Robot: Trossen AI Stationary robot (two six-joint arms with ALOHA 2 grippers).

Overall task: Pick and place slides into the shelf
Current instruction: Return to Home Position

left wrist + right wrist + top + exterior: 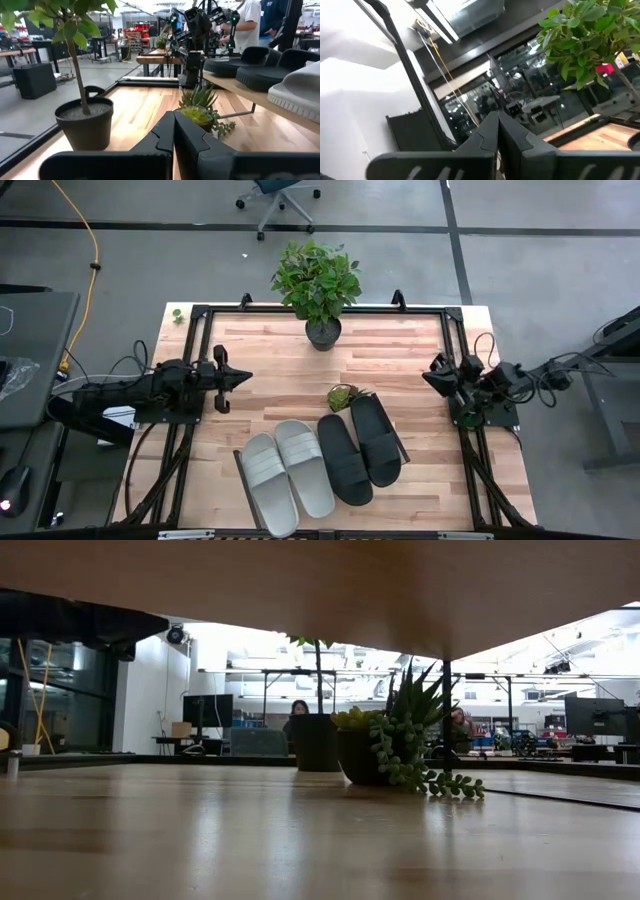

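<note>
Four slides are laid side by side on the shelf, at 6 o'clock on the worktop. Two grey ones are set on the 9 o'clock side and two black ones on the 3 o'clock side. No slide is seen off the shelf, so the job looks done, apart from the arms being put away.

The left gripper is held at 9 o'clock, and the right gripper at 3 o'clock. Both are pointed at the middle of the worktop. Each one is pinched tight, with no gap between its fingers, and nothing is held in either. Both are well apart from the slides.

A plant is stood at 12 o'clock. A small plant is set near the middle, just beside the ends of the black slides.

For the trip home to be done well, each arm should be drawn straight back and slowly. The left one should be pulled toward 9 o'clock and the right one toward 3 o'clock. The grippers are best kept closed, so that no strap or leaf can be caught. No swing should be made toward 6 o'clock, where the shelf could be bumped. None should be made toward 12 o'clock either, where the plant could be tipped.
</note>
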